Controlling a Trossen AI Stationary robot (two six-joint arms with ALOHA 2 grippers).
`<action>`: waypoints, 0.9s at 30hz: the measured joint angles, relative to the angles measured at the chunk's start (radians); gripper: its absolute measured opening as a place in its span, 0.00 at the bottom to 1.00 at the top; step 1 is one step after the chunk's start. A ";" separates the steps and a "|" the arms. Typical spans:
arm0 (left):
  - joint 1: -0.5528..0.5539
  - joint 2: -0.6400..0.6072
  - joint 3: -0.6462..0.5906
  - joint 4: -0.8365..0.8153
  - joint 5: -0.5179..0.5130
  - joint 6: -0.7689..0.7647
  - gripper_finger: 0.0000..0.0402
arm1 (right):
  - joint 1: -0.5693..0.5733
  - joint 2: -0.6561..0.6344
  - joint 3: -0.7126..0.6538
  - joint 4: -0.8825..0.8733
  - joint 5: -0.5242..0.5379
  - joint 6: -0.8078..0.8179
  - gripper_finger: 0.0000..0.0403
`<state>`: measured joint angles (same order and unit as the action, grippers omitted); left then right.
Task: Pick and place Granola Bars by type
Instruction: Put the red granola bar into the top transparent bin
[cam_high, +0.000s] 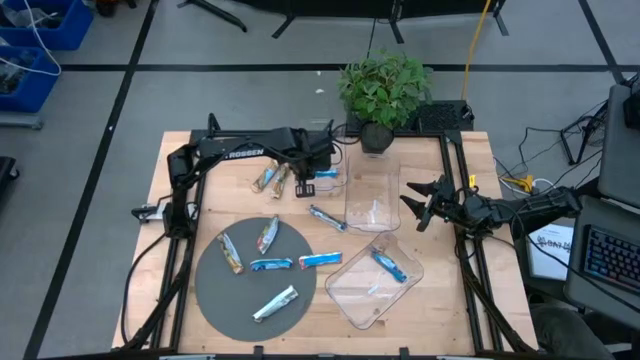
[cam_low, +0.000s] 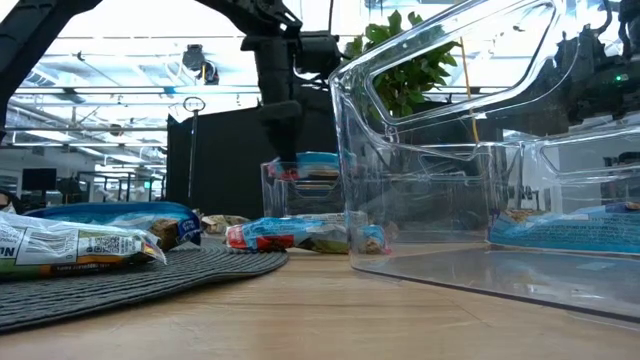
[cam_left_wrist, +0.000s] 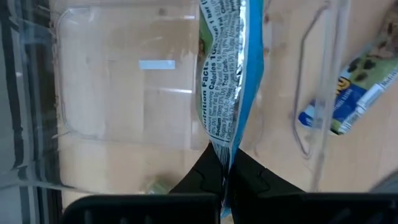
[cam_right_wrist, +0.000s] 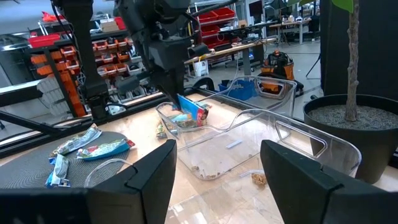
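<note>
Right now my left gripper (cam_left_wrist: 225, 177) pinches a blue granola bar (cam_left_wrist: 225, 81) by its tail over the small clear bin (cam_high: 322, 181) (right gripper (cam_high: 425, 203) waits spread, empty), so a thin grip could let it slip out beside the wall.

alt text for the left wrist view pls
The left gripper pinches the end of a blue-edged granola bar, holding it over a small clear plastic bin on the wooden table. Another bar lies beyond the bin.
</note>
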<state>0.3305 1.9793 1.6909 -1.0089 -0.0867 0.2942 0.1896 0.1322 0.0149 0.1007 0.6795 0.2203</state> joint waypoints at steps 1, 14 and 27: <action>0.000 0.000 -0.004 0.016 0.001 0.003 0.02 | 0.000 0.000 0.000 0.000 0.000 0.000 0.56; 0.006 0.000 -0.155 0.163 0.035 0.004 0.02 | 0.000 0.000 0.000 0.000 0.000 0.000 0.56; 0.008 -0.001 -0.224 0.271 0.047 0.007 0.02 | 0.000 0.000 0.000 0.000 0.000 0.000 0.56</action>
<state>0.3382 1.9783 1.4669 -0.7380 -0.0400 0.3012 0.1895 0.1322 0.0150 0.1008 0.6792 0.2203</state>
